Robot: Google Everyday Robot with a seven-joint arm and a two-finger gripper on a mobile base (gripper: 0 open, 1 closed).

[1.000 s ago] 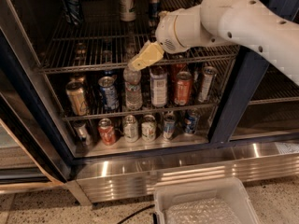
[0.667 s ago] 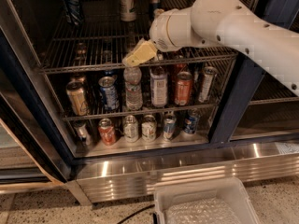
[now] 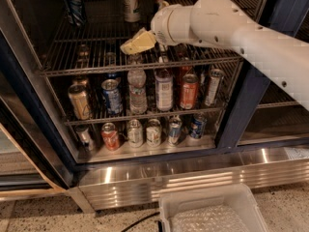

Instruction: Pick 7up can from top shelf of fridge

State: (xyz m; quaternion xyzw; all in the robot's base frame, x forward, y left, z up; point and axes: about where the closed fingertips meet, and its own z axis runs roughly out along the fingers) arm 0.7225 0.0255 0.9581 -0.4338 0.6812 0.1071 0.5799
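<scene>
A: In the camera view, where does the gripper [image 3: 136, 42] stand?

B: Over the near edge of the top shelf [image 3: 82, 57], at the end of the white arm [image 3: 231, 28], which comes in from the right. It points left and slightly down. Whether it is open or closed cannot be told from this angle.

A: And the 7up can [image 3: 130, 4]?

B: Upright, far back on that shelf, almost straight behind the gripper and well apart from it. Nothing touches it.

A: So the robot is on the reach. How should it go well?

B: It likely needs to level the wrist, make sure the gripper is wide open, then travel straight toward the back, keeping just above the wire bars. It should close around the middle of the can's body, not the silver top, since a smooth can could slip or tip.

A: What hems it in?

B: The dark blue can [image 3: 73, 6] stands to the far left, well clear of the path. The frame of the fridge [image 3: 241, 105] rises on the right, close under the arm, so the elbow has little room that way. Below, the water bottle [image 3: 137, 88] and crowded cans sit under the rack; dipping would catch the bars.

A: Open room?

B: Mostly the bare rack between gripper and can, and the space above it.
</scene>
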